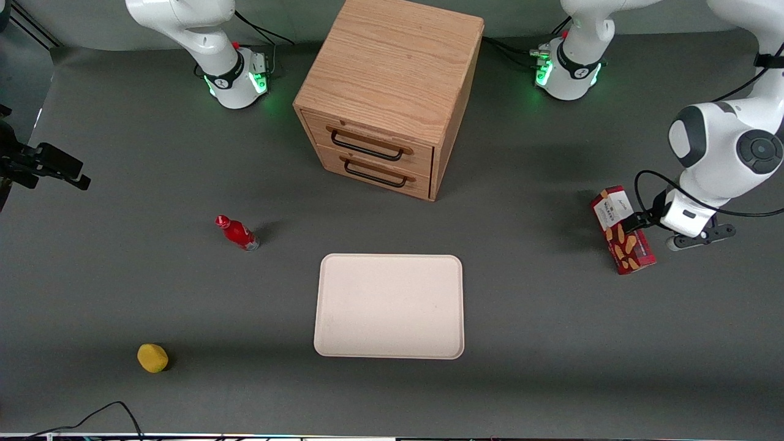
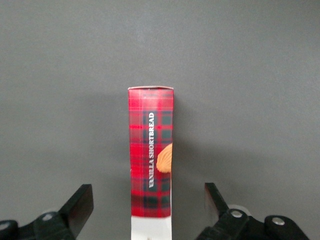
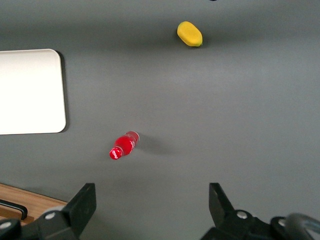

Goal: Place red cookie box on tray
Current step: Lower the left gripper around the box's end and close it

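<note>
Left wrist view shows the long red tartan cardboard cookie box [image 2: 151,160] standing on its narrow edge on the matte grey tabletop [image 2: 260,75], between the gripper [image 2: 149,205]'s two black fingers [image 2: 80,202], which are spread wide with clear gaps on either side, touching nothing. Its near end is cut off by the frame. From the front, the box lies toward the working arm's end, well apart from the flat cream-white rounded tray [image 1: 389,306].

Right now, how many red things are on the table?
2: the red cookie box at the working arm's end, between the open gripper fingers, and a small red bottle toward the parked arm's end.
</note>
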